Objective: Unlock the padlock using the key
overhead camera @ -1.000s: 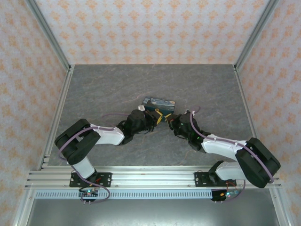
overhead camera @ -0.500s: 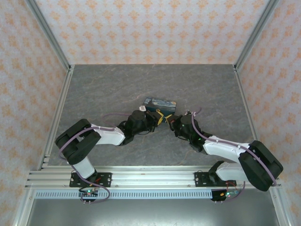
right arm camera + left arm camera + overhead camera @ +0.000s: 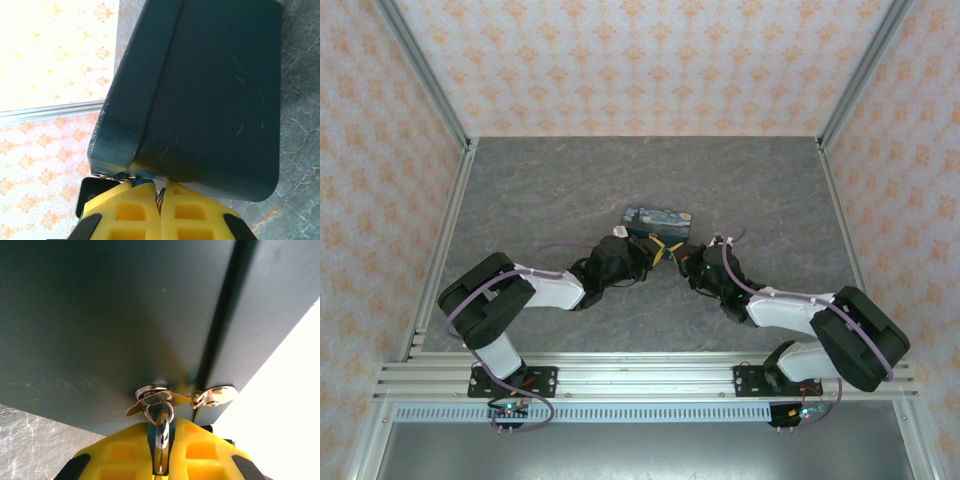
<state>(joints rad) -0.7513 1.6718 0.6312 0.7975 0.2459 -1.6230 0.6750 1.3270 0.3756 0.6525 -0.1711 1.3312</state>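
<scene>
From above, the 2 arms meet near the middle of the desk (image 3: 570,180), right by the painted box (image 3: 658,219). In the left wrist view, the left tool (image 3: 161,427) pinches the padlock (image 3: 161,436) by its metal loop, at the box's latch (image 3: 210,396). In the right wrist view, the right tool (image 3: 161,187) is pressed together on the key (image 3: 160,198).

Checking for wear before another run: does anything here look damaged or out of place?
Only fine scratches on the dark box, seen in both wrist views. Nothing looks spilled, bent or askew.
</scene>
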